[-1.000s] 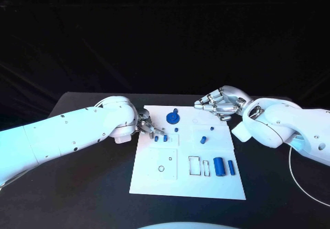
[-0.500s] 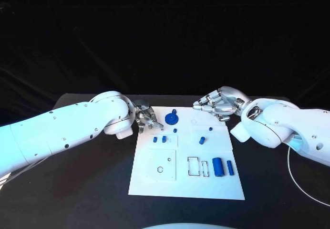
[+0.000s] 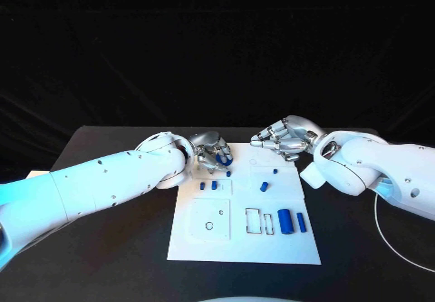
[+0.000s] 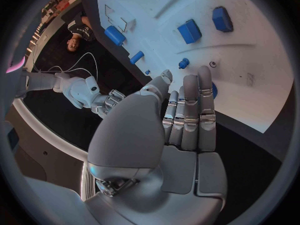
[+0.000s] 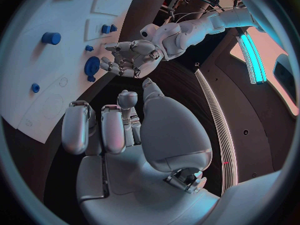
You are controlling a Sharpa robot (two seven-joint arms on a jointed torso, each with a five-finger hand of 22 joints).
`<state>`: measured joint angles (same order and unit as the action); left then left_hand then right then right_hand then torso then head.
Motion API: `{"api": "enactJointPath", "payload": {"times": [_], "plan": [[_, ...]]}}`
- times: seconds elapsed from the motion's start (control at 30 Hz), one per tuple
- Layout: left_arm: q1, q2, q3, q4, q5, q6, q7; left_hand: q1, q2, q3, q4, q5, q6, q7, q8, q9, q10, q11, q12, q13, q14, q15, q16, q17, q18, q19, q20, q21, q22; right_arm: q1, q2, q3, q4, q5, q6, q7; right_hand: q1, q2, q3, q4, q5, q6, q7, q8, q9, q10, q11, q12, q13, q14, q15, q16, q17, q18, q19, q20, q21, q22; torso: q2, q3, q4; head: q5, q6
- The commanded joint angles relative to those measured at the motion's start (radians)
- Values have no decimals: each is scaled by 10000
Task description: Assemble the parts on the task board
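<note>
My left hand (image 3: 210, 153) hangs over the far left corner of the board (image 3: 244, 248), fingers straight and close together, tips reaching down toward the round blue part (image 3: 223, 160) there. In the left wrist view the fingers (image 4: 189, 110) lie side by side with the thumb alongside, and only a sliver of that round part (image 4: 214, 90) peeks out past the fingertips, so I cannot tell whether it is pinched or merely touched. That is the relation my next move turns on: the part sits just under and beyond the fingertips, so the left hand is far nearer to it than the right. My right hand (image 3: 285, 139) hovers off the board's far edge, fingers curled in on nothing that I can see; from its wrist camera the round part (image 5: 92, 66) shows as a blue disc beside the left hand (image 5: 128, 57). Further out on the board, toward me, two small blue pieces (image 3: 207, 185) stand side by side, a slanted peg (image 3: 266, 185) lies near the middle, and a blue cylinder (image 3: 287, 220) and a slim bar (image 3: 301, 221) lie with their long axes running toward me. The bench (image 3: 109, 264) around is dark.
</note>
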<state>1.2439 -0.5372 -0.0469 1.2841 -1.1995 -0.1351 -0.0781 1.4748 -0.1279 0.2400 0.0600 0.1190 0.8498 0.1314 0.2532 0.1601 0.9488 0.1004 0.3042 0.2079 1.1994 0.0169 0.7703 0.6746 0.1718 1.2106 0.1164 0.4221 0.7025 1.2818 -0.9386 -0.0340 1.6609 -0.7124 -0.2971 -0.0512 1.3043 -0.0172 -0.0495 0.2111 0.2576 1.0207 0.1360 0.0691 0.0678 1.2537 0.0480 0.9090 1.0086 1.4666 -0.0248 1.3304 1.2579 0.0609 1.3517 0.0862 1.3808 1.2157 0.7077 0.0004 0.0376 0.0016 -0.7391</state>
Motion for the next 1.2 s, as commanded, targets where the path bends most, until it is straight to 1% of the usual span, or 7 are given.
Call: {"api": "enactJointPath", "payload": {"times": [0.03, 0.1, 0.13, 0.23, 0.3, 0.77, 1.2], "plan": [[-38, 149, -6, -106, -1586, -16, 439, -224, -41, -103, 23, -79, 277, 6, -160, -132, 196, -82, -140, -274, 1200, -92, 1910, 1588, 110, 724, -85, 396, 194, -6, 16, 0, 2, -74, 146, 65, 40, 82, -55, 6, 66, 10, -24, 61, 14, -61, -4, 25, -9, 411, -13, -41, -4, 206, -61, -25, -66, -6, 0, 6, 3, -18, 9], [-53, 235, -11, -150, -1949, 184, 216, -305, -39, -92, 25, -72, 514, 0, -311, -249, 400, -141, -265, -500, 1862, -147, 3448, 3039, 73, 1219, -172, 916, 556, -6, 19, 0, 1, -74, 148, 67, 54, 92, -59, 4, 86, 10, -24, 61, 14, -60, -5, 30, -7, 413, -14, -38, 1, 205, -58, -25, -65, -2, -5, 7, 6, -23, -1], [-58, 279, -13, -171, -2104, 290, 92, -336, -31, -55, 23, -63, 646, 0, -425, -329, 531, -169, -364, -646, 2074, -171, 4066, 3601, -25, 1499, -201, 1562, 1059, -6, 21, 0, 2, -74, 149, 69, 54, 92, -59, 4, 86, 10, -24, 61, 14, -60, -5, 30, -7, 413, -14, -38, 1, 205, -58, -25, -65, -2, -2, 7, 6, -20, 3], [-70, 409, -16, -256, -2436, 561, -243, -422, -72, -36, 29, -73, 930, 28, -546, -423, 730, -182, -497, -846, 2520, -199, 5118, 4689, -272, 2025, -240, 3249, 2368, -6, 29, 0, 1, -74, 150, 74, 54, 92, -59, 4, 86, 10, -24, 61, 14, -60, -5, 30, -7, 413, -14, -38, 1, 205, -58, -25, -65, -2, -5, 10, 4, -20, 6], [-77, 495, -17, -332, -2575, 723, -401, -444, -87, -3, 24, -77, 1057, 21, -632, -480, 843, -190, -577, -952, 2653, -221, 5456, 5025, -369, 2199, -248, 3882, 2872, -6, 33, 0, 0, -74, 151, 77, 54, 92, -59, 4, 86, 10, -24, 61, 14, -60, -5, 30, -7, 413, -14, -38, 1, 205, -58, -25, -65, -2, -9, 12, 1, -22, -3], [-88, 863, -19, -595, -2875, 1134, -981, -422, -14, 269, -20, -67, 1399, 16, -896, -633, 1199, -228, -829, -1225, 2818, -257, 5873, 5343, -547, 2434, -302, 5125, 3907, -6, 50, 0, 11, -75, 139, 76, 54, 92, -59, 4, 86, 10, -24, 61, 14, -60, -5, 30, -7, 413, -14, -38, 1, 205, -58, -25, -65, -2, -10, 11, 17, -80, -18], [-182, 1225, -22, -968, -2916, 1242, -847, -352, 45, 775, -107, -71, 1704, 59, -1020, -705, 1575, -220, -978, -1354, 2890, -240, 6021, 5421, -629, 2513, -286, 5720, 4416, -6, 65, 0, 15, -75, 132, 81, 72, 108, -72, 4, 112, 10, -24, 63, 15, -61, -6, 32, -11, 413, -15, -44, -4, 206, -58, -26, -69, -7, -10, 3, 11, -107, -40]]}}
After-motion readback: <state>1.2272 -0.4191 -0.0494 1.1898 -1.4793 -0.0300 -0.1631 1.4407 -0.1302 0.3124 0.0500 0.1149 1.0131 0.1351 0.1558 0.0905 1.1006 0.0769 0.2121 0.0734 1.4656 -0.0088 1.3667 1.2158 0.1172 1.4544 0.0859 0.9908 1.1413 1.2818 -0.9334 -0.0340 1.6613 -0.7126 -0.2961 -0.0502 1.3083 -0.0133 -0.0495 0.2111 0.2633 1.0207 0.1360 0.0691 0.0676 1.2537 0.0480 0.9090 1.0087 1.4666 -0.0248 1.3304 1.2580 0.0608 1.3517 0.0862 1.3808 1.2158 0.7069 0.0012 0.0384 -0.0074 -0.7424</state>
